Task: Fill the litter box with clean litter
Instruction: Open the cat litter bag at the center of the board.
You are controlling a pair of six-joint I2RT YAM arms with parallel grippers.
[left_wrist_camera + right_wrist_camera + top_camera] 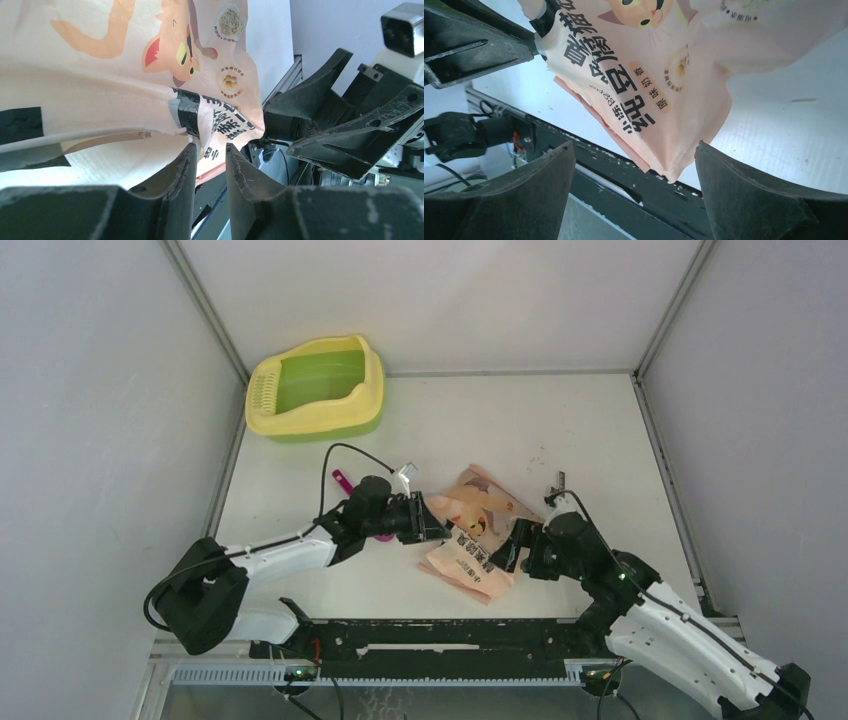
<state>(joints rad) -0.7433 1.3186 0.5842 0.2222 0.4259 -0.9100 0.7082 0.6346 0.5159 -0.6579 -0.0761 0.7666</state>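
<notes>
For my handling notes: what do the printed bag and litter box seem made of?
The printed bag is probably thin plastic film, faintly glossy: it creases and folds. The litter box looks like rigid moulded plastic, smooth: rounded walls, slotted grille.

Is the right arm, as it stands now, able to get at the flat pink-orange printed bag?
Probably yes. The right arm holds its jaws wide open just in front of the lower corner of the flat pink-orange printed bag, and nothing stands between them.
</notes>
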